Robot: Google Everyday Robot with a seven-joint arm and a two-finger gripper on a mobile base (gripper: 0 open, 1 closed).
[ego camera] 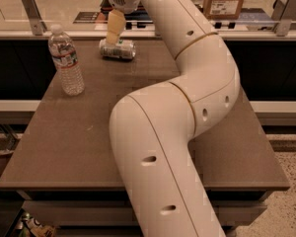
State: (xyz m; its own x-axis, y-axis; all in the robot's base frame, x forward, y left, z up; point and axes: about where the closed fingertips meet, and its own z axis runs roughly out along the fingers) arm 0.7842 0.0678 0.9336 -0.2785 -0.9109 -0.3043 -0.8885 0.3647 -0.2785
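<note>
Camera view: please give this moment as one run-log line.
end effector: just above can, far end of table | can: on its side | water bottle: upright, left of can

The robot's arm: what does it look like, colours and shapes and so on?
The arm is a thick, smooth cream-white tube with rounded joints, thin seams and small dark oval holes; no cables show. Its gripper, at the far side of the table just above a can, is pale tan.
</note>
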